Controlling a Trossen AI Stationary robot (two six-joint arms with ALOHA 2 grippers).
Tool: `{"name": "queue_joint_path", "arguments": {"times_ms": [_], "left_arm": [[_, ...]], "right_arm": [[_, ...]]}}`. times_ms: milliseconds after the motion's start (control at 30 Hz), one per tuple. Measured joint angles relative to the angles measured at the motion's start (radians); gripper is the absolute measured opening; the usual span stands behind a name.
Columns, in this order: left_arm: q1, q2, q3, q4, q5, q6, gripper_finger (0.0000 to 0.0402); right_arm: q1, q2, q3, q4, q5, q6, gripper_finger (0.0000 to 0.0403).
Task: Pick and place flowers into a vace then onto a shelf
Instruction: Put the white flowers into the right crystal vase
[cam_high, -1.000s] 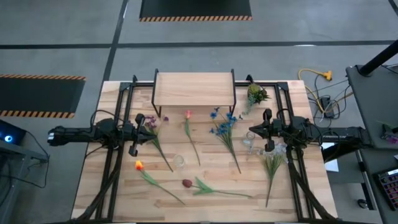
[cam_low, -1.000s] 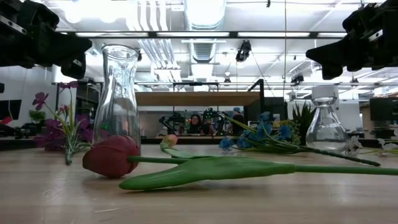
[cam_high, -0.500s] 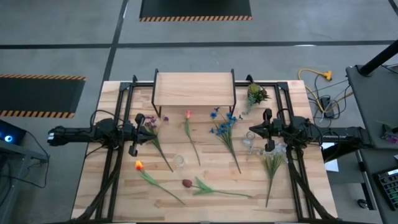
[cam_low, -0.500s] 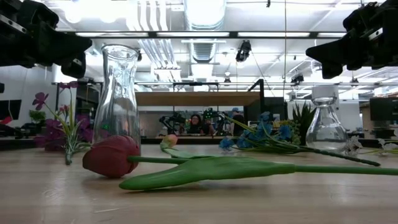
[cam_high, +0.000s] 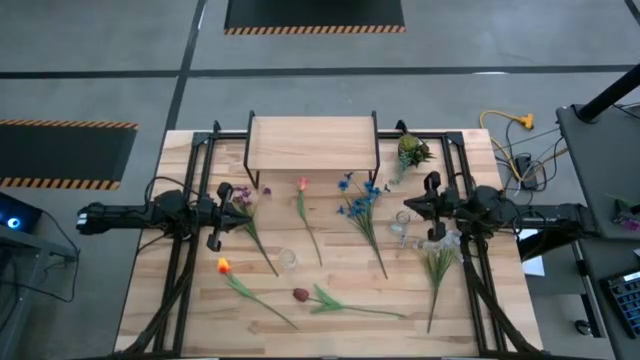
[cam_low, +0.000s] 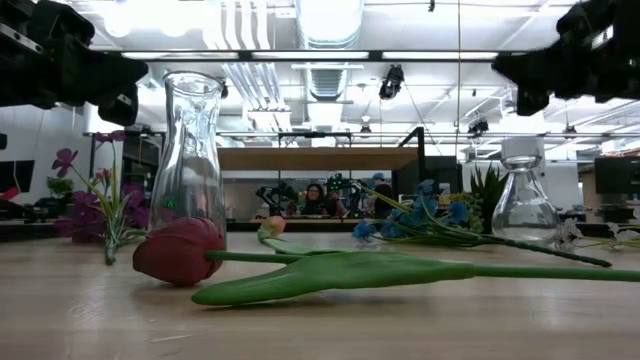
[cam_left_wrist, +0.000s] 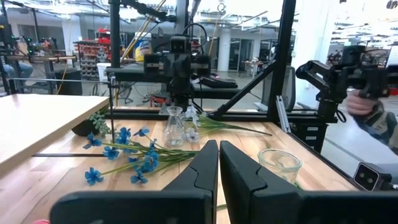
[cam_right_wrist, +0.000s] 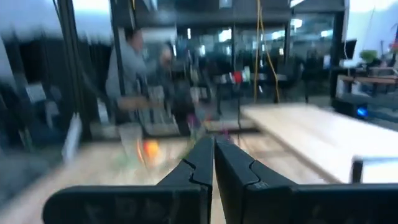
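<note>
Two clear glass vases stood empty on the table (cam_high: 190, 310): a tall one (cam_low: 190, 160) near the middle and a bulbous one (cam_low: 522, 205) beneath the right end effector (cam_high: 427, 183). The flowers (cam_high: 362, 212) lay flat and scattered in front of the bare shelf (cam_high: 313, 143). Both end effectors, the left (cam_high: 212, 238) included, hovered with fingers pressed together.

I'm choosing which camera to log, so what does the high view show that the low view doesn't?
Only the high view shows the shelf top, the orange flower and both tools whole: left tool and right tool.

Only the low view shows the tall vase in profile, and the room behind.

Both show the dark red flower and blue flowers.
</note>
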Motion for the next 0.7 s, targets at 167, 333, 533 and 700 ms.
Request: {"name": "queue_joint_path", "arguments": {"times_ms": [167, 333, 533, 700], "left_arm": [[0.0, 0.0, 0.001, 0.0, -0.023, 0.0, 0.0], [0.001, 0.0, 0.007, 0.009, -0.023, 0.038, 0.0], [0.001, 0.0, 0.008, 0.033, -0.023, 0.053, 0.0], [0.001, 0.0, 0.008, 0.031, -0.023, 0.053, 0.0]], "right_arm": [[0.0, 0.029, 0.001, 0.154, -0.057, 0.181, 0.0009], [0.0, 0.089, 0.014, 0.145, -0.059, 0.191, 0.0018], [0.0, 0.219, 0.152, -0.034, -0.053, 0.183, 0.0077], [0.0, 0.334, 0.362, -0.323, 0.031, 0.259, 0.0136]]}}
